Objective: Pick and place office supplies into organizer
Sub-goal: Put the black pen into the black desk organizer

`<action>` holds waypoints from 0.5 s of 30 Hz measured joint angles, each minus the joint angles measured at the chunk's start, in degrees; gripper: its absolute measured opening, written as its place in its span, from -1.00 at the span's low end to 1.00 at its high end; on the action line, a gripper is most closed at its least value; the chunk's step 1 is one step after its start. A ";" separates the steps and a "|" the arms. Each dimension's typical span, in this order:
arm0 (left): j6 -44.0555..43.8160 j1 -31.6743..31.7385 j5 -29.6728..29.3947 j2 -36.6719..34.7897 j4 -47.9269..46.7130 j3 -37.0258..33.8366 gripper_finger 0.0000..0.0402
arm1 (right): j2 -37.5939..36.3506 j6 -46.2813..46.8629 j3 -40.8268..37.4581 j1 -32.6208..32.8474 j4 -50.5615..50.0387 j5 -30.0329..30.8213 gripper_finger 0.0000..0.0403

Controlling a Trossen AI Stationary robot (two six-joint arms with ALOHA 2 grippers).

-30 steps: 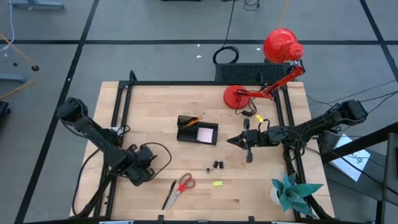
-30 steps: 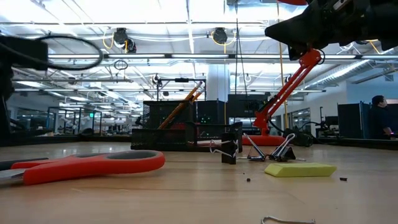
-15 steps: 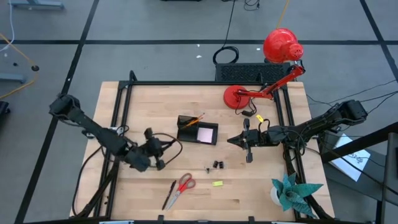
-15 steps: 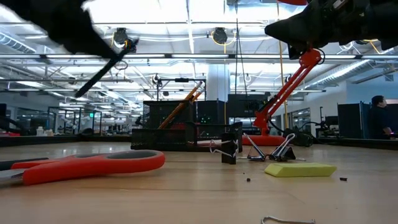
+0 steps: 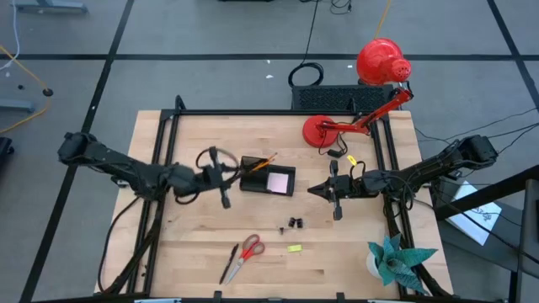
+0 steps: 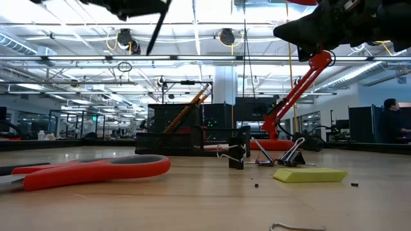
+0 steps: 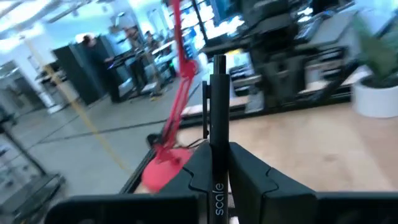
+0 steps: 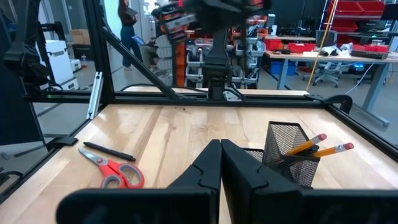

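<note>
My left gripper (image 5: 224, 178) hovers just left of the black mesh organizer (image 5: 268, 178), shut on a black pen (image 7: 217, 106). The organizer rests on the table and holds orange pencils (image 5: 263, 161) and a pink sticky-note pad (image 5: 279, 181). Red-handled scissors (image 5: 249, 249) and another black pen (image 5: 229, 264) lie near the table's front edge. Two black clips (image 5: 293, 223) and a yellow piece (image 5: 294, 248) lie to their right. My right gripper (image 5: 323, 191) hangs shut and empty to the right of the organizer. My left gripper pinches the black pen's barrel (image 7: 217, 163) between its two fingers (image 7: 250, 174). The fingers come level from the table's left and lie across the pen. The pen is lifted clear, slanting, with one end sticking out below the gripper (image 6: 156, 31).
A red desk lamp (image 5: 354, 126) stands at the far right of the table. A teal paper plant (image 5: 394, 259) sits at the near right corner. Black frame rails (image 5: 164, 143) run along the table's sides. Bare wood lies between the organizer and the scissors.
My left gripper has risen from near the table's front left and swung toward the far edge and the organizer, tipping from pointing down to level and rolling. The black pen has gone with it, lifted high above the table. My right arm has kept still.
</note>
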 joint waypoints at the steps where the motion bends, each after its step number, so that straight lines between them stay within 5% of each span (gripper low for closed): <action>1: -0.43 1.87 0.83 0.19 -0.18 -0.03 -0.80 | 0.00 0.00 0.00 0.00 -0.13 0.00 -0.98; 4: -1.47 8.09 6.83 0.47 1.02 -1.50 -0.78 | 0.00 0.00 0.00 0.00 -0.11 0.00 -0.98; 10: -4.22 19.56 28.87 0.47 15.74 -8.23 -0.85 | 0.00 -0.02 0.00 0.00 -0.13 0.00 -0.98; 15: -8.57 26.02 35.86 0.94 23.09 -13.32 -0.85 | 0.00 -0.23 0.00 0.00 -0.13 0.04 -0.98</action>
